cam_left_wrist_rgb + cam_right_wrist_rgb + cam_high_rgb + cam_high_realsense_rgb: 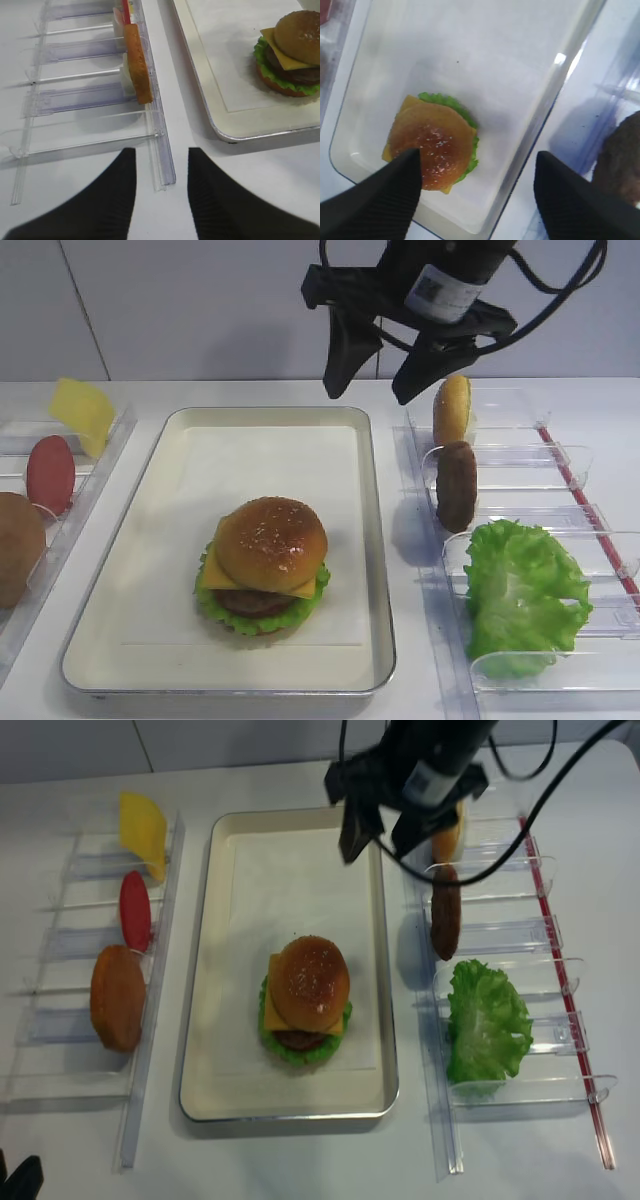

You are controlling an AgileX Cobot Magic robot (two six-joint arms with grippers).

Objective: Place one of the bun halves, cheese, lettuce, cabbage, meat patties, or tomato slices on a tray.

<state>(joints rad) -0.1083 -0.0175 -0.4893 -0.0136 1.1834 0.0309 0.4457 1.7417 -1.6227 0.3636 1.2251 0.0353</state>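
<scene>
a white table (400,700) under a pale wall, clear racks (500,935) either side. on the tray (378,570) sits a stacked burger, its sesame bun top (271,542) well below and clear of the right gripper (375,375), whose jaws hang wide apart with nothing in them. that arm is raised over the tray's far right corner, pointing down. the left gripper (161,192) hovers beside the left rack, jaws parted, empty.
</scene>
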